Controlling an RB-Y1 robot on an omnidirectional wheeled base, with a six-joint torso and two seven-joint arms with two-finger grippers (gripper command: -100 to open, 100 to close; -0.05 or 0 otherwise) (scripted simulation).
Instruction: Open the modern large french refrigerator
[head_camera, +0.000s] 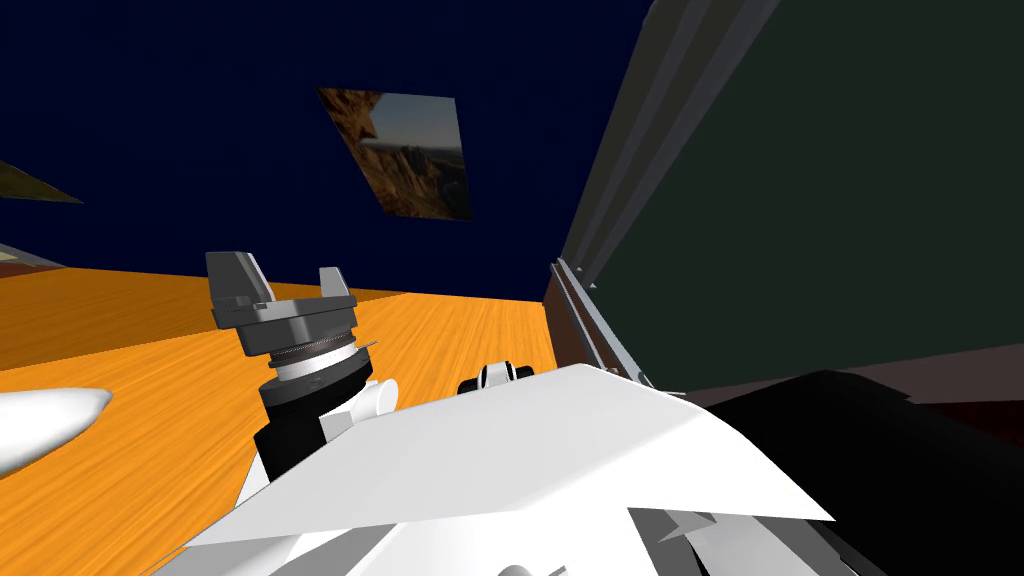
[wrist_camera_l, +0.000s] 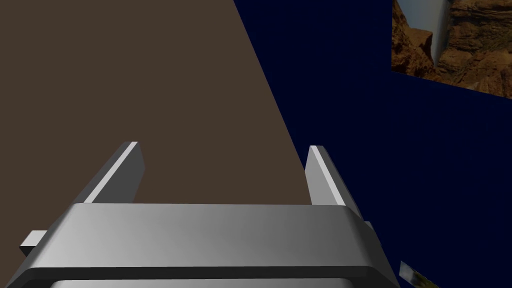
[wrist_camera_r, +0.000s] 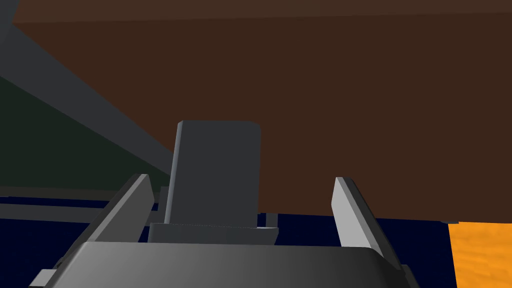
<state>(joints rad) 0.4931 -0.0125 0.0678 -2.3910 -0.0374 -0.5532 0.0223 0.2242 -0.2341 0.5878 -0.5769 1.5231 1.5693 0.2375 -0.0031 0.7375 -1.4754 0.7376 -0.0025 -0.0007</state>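
1. The refrigerator (head_camera: 800, 180) rises at the right of the scene, a broad, flat, dark green-grey panel edged by paler grey strips.
2. The left gripper (head_camera: 283, 268) stands at the left above the orange, wood-grained floor (head_camera: 150, 400). Its thin blade-like fingers are spread and hold nothing, and a flat brown surface (wrist_camera_l: 125, 75) lies beyond them.
3. The right gripper (wrist_camera_r: 242, 179) is spread too. A dark grey slab (wrist_camera_r: 215, 170) with rounded corners stands between its fingers, and neither presses it.
4. A rocky canyon picture (head_camera: 410, 150) hangs on the far navy wall (head_camera: 200, 120).
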